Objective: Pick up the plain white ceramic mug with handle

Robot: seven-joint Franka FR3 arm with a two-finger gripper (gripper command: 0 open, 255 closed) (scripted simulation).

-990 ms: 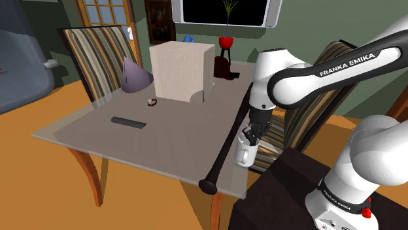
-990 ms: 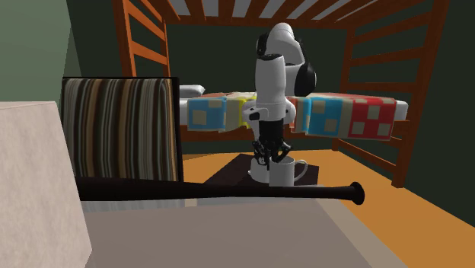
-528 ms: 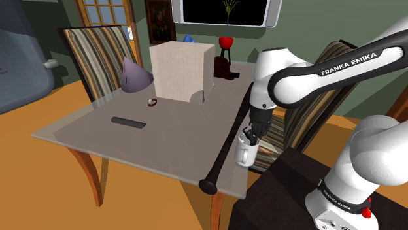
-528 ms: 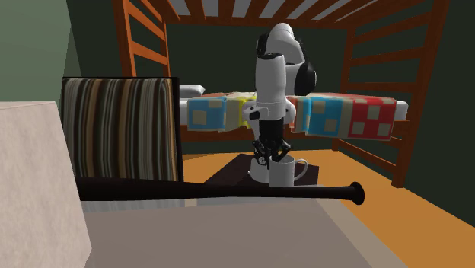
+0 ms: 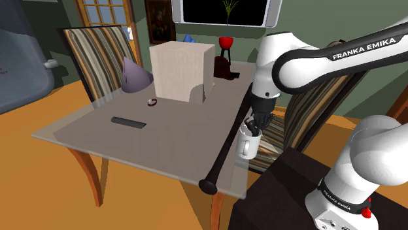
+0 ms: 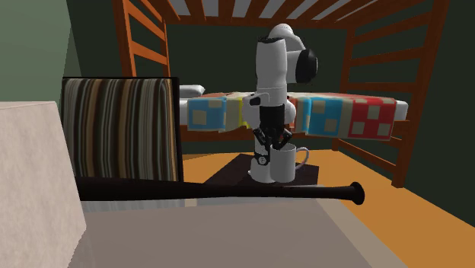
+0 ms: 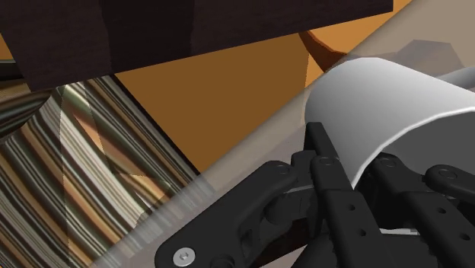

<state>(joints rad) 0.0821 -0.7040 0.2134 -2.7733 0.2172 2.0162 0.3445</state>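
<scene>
The black gripper (image 5: 254, 124) is clamped on the rim of the white mug (image 5: 247, 144), with the handle sticking out to the second exterior view's right. The mug hangs upright at the edge of the glass table (image 5: 150, 140) nearest the stand, just beside the black baseball bat (image 5: 225, 147) lying along that edge, with a striped chair (image 5: 297, 124) right behind it

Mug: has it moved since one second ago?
Yes. The mug has gone up, clasped by the claw, higher above the bat.
</scene>
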